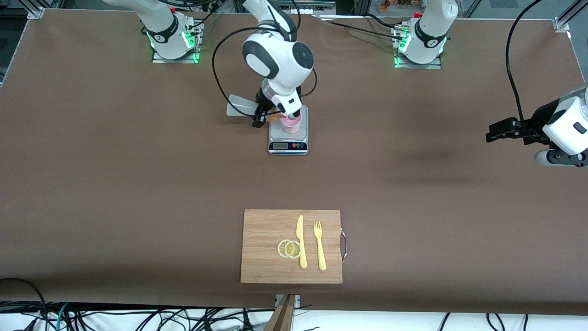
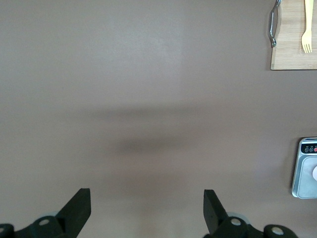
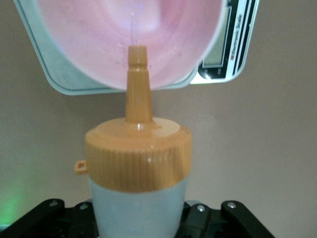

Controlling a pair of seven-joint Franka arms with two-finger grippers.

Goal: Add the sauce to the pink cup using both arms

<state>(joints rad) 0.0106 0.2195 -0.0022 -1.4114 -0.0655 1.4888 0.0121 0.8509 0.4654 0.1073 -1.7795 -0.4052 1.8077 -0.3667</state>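
Note:
The pink cup [image 1: 292,124] stands on a small kitchen scale [image 1: 288,143]. My right gripper [image 1: 258,116] is shut on the sauce bottle [image 1: 239,106] and holds it tipped on its side beside the scale, toward the right arm's end of the table. The orange nozzle points into the cup's mouth. In the right wrist view the bottle [image 3: 138,198] fills the foreground and its nozzle tip sits over the cup's [image 3: 99,29] mouth. My left gripper [image 1: 496,132] hangs open and empty over bare table at the left arm's end, waiting; its fingers [image 2: 81,198] stand wide apart.
A wooden cutting board [image 1: 266,271] lies nearer to the front camera, with a yellow knife [image 1: 301,241], a yellow fork [image 1: 319,246] and two lemon slices [image 1: 289,248] on it. The scale [image 2: 307,171] and board [image 2: 290,54] also show in the left wrist view.

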